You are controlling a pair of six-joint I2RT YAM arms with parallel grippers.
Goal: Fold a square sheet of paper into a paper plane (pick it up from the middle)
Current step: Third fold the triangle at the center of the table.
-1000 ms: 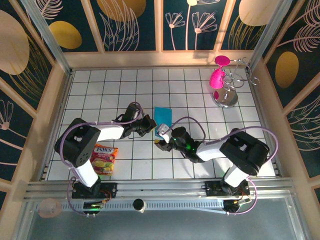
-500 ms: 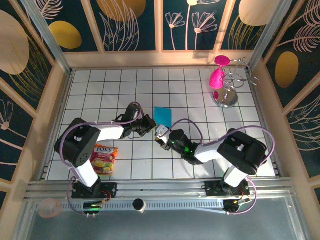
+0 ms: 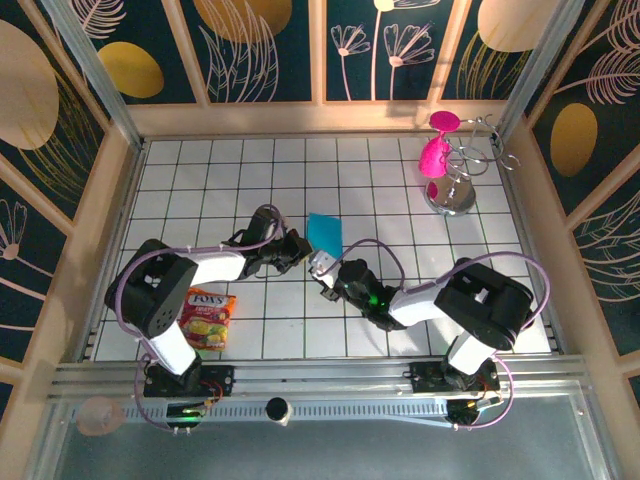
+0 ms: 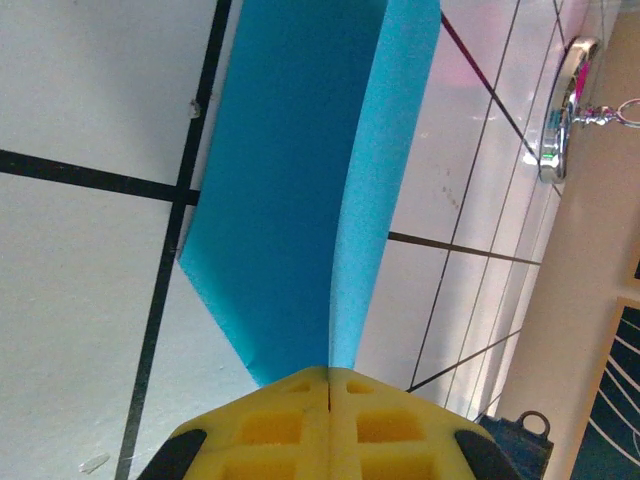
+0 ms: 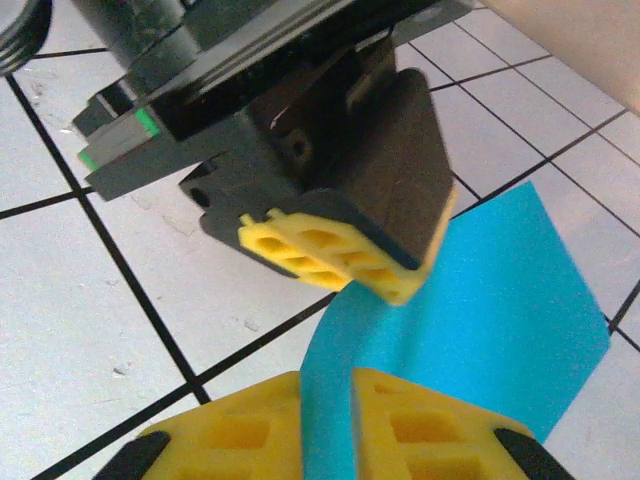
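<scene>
Since right gripper (image 5: 326, 420) jaws narrowed to a slit around the paper (image 5: 500, 290), 6 o'clock edge, left gripper (image 4: 329, 395) jaws clamping it, creasing looks next.

goblet rack (image 3: 452, 170) far right, packet (image 3: 208, 316) left

- red-and-yellow snack packet (image 3: 208, 316), lower left of the top view
- one pink goblet (image 3: 434, 156) on a chrome rack (image 3: 452, 194), upper right
- white gridded table (image 3: 250, 165)
</scene>
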